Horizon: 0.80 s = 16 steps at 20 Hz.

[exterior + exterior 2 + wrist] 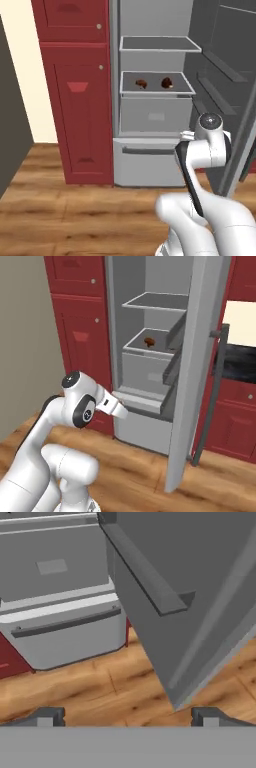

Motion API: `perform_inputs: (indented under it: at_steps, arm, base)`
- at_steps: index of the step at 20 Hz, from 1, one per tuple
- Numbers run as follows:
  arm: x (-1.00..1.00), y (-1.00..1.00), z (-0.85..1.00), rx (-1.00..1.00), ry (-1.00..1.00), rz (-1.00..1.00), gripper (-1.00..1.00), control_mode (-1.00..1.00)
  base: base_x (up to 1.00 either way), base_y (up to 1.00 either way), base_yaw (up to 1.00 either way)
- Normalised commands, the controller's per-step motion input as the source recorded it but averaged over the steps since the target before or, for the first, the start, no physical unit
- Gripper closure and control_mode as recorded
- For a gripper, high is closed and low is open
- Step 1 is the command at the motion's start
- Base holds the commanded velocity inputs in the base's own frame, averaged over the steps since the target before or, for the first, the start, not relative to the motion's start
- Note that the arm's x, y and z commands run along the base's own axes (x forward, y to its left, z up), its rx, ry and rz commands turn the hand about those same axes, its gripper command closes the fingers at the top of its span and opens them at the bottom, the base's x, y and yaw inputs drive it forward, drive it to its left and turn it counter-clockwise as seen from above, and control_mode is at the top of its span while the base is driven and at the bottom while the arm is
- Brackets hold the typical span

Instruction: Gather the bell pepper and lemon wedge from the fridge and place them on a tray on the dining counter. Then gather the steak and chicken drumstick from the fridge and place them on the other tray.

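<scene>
The fridge (116,100) stands open in front of me. On its middle shelf (156,92) lie two small brown pieces of meat (141,83) (167,83), the steak and the chicken drumstick; which is which I cannot tell. From the right base view one brown piece (150,341) shows on that shelf. My gripper (128,717) is open, its fingertips (50,716) wide apart with nothing between them. It is held up in front of the fridge, pointing at the floor by the bottom drawer (65,632). The bell pepper, lemon wedge and trays are out of view.
The open fridge door (200,371) with its shelves juts out on the right; its lower corner (175,662) is well below my hand. Red cabinets (82,115) flank the fridge on the left. A dark counter (237,363) lies behind the door. Wooden floor (75,215) below.
</scene>
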Motion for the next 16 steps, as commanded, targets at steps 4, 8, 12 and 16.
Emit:
perform_inputs:
  at_steps: [4,8,12,16]
  arm:
    - [0.00,0.00,0.00,0.00,0.00,0.00,-1.00,1.00]
    - [0.00,0.00,0.00,0.00,0.00,0.00,-1.00,1.00]
    - [0.00,0.00,0.00,0.00,0.00,0.00,-1.00,1.00]
    - [0.00,0.00,0.00,0.00,0.00,0.00,-1.00,1.00]
  base:
    - [0.89,0.00,0.00]
    - [0.96,0.00,0.00]
    - [1.00,0.00,0.00]
    - [0.99,0.00,0.00]
